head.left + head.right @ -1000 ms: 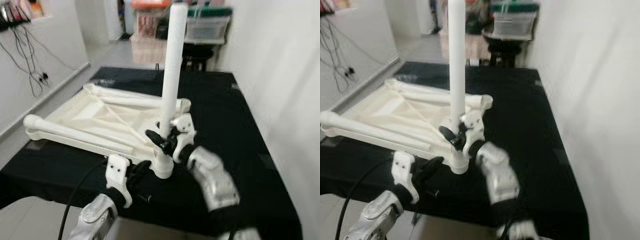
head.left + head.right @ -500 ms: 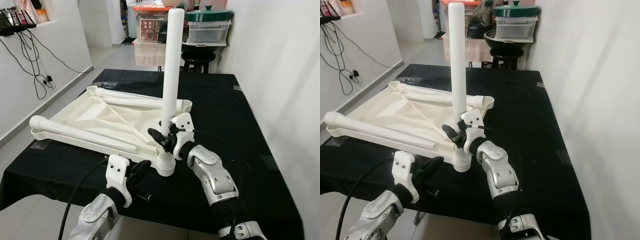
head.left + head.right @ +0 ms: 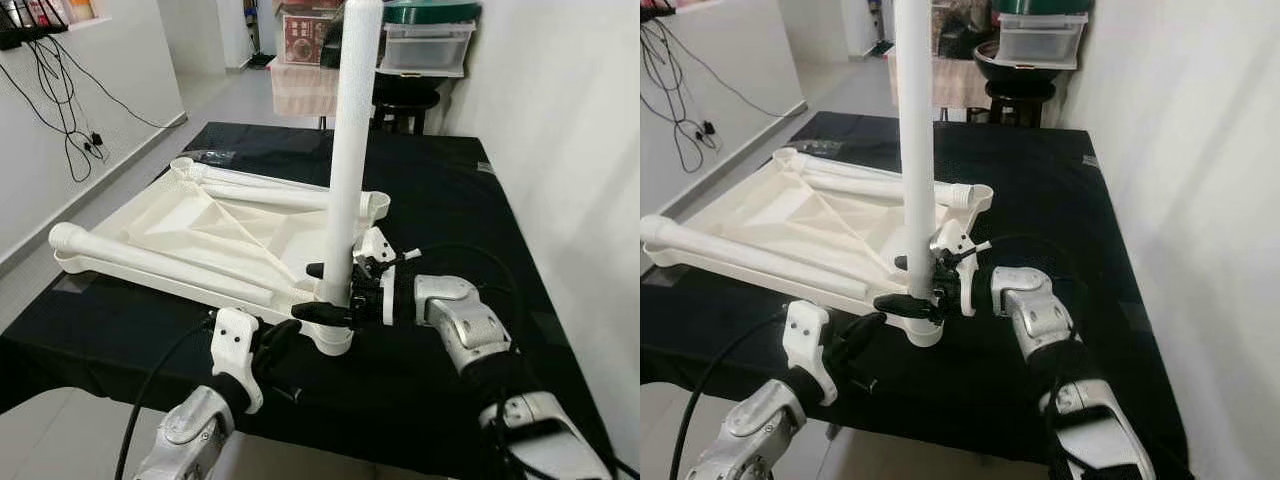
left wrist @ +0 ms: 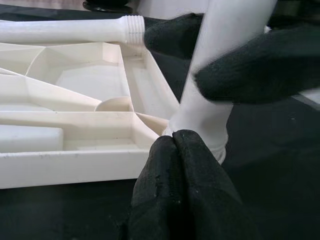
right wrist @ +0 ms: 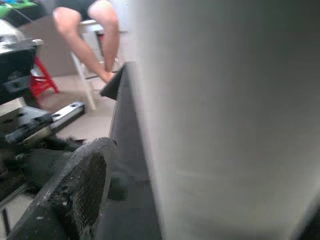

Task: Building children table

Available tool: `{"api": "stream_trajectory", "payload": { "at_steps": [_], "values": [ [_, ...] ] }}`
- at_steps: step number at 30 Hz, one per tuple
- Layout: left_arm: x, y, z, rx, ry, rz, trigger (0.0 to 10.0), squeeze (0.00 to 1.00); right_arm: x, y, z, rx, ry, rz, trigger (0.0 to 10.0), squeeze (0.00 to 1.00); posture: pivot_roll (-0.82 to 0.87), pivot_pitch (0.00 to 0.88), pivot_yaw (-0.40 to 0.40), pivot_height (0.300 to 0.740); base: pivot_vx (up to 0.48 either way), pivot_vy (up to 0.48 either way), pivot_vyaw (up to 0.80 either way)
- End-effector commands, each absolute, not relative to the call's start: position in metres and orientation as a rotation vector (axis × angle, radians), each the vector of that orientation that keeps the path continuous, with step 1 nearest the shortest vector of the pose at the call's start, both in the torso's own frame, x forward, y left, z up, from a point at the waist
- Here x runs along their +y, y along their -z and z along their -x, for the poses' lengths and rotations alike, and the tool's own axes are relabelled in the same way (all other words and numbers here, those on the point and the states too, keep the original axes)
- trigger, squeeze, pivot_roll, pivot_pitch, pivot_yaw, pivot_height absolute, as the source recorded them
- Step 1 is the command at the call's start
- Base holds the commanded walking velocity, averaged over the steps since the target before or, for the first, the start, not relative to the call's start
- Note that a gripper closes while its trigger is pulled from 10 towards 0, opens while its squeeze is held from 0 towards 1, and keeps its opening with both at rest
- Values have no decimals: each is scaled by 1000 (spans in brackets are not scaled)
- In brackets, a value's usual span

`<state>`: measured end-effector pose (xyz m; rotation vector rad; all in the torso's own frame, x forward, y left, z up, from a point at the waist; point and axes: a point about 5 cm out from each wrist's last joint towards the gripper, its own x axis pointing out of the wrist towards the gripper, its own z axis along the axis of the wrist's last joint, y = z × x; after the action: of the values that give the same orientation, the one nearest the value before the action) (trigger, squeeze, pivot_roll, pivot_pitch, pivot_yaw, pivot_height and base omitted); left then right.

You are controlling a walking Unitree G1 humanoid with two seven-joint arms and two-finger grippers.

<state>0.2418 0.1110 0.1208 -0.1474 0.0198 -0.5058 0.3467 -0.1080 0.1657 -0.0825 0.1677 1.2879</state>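
Cloth (image 3: 470, 210) of black fabric is spread over the whole work surface, and on it the white plastic tabletop (image 3: 205, 228) is laid upside down, its ribbed underside facing up. Three loose legs are laid across it: a long one (image 3: 160, 262) along the near edge and two (image 3: 270, 190) along the far edge, the threaded end of one seen beside the far right corner.

At the near right corner of the tabletop a fourth leg (image 3: 350, 150) is stood upright in its round socket (image 3: 330, 335). This upright leg is straddled low down, just above the socket, by the right gripper (image 3: 325, 292); its two black fingers are open around the shaft, one finger on each side, with the silver right arm (image 3: 465, 325) reaching in from the right.

The left gripper (image 3: 283, 335) is held just beside the socket at the table's near edge. In the left wrist view its fingers (image 4: 180, 185) are seen pressed together with no gap, their tips at the base of the upright leg; whether they actually touch the plastic cannot be told, as the view is too close.

Bare legs of a person (image 5: 95, 30) on a stool are seen blurred in the right wrist view.
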Motion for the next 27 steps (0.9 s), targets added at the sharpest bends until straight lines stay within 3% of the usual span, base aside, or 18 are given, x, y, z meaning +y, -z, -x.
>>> {"api": "stream_trajectory", "payload": {
  "at_steps": [1, 2, 3, 5, 6, 12, 16, 18, 21, 23, 25, 26, 27],
  "values": [
    [110, -119, -242, 29, 505, 146, 10000, 0, -103, -164, -347, 173, -1309, 99, 10000, 0, 52, 0, -43, 740, 0, 0, 0],
    [110, -119, -241, 29, 506, 146, 10000, 0, -102, -166, -352, 172, -1294, 91, 7647, 0, 55, 0, -45, 740, 0, 0, 0],
    [109, -119, -241, 30, 506, 146, 10000, 0, -101, -169, -356, 167, -1283, 79, 980, 0, 56, 0, -45, 740, 0, 0, 0],
    [109, -119, -241, 30, 506, 146, 10000, 0, -101, -170, -358, 163, -1277, 71, 980, 0, 56, 0, -45, 740, 0, 0, 0],
    [109, -119, -240, 30, 506, 146, 10000, 0, -102, -170, -358, 165, -1288, 57, 0, 0, 60, 0, -47, 740, 0, 0, 0],
    [109, -120, -239, 28, 504, 149, 10000, 0, -108, -167, -357, 188, -1313, 42, 0, 0, 57, 0, -46, 740, 0, 0, 0],
    [109, -120, -239, 26, 503, 153, 10000, 0, -124, -154, -357, 219, -1232, 56, 0, 0, 47, 0, -42, 740, 0, 0, 0],
    [109, -121, -238, 25, 502, 152, 10000, 0, -135, -136, -355, 266, -1045, 126, 0, 0, 43, 0, -45, 740, 0, 0, 0],
    [109, -121, -238, 25, 502, 152, 10000, 0, -135, -136, -355, 266, -1045, 126, 0, 0, 43, 0, -45, 740, 0, 0, 0],
    [113, -122, -236, 24, 499, 150, 10000, 0, -136, -116, -347, 293, -522, -1, 0, 0, 32, 0, -33, 740, 0, 0, 0],
    [113, -122, -236, 24, 499, 150, 10000, 0, -136, -116, -347, 293, -522, -1, 0, 0, 32, 0, -33, 740, 0, 0, 0],
    [114, -122, -235, 26, 500, 148, 10000, 0, -130, -105, -329, 323, -393, -54, 0, 0, 17, 0, -15, 740, 0, 0, 0],
    [114, -122, -235, 26, 500, 148, 10000, 0, -130, -105, -329, 323, -393, -54, 0, 0, 17, 0, -15, 740, 0, 0, 0]
  ]
}}
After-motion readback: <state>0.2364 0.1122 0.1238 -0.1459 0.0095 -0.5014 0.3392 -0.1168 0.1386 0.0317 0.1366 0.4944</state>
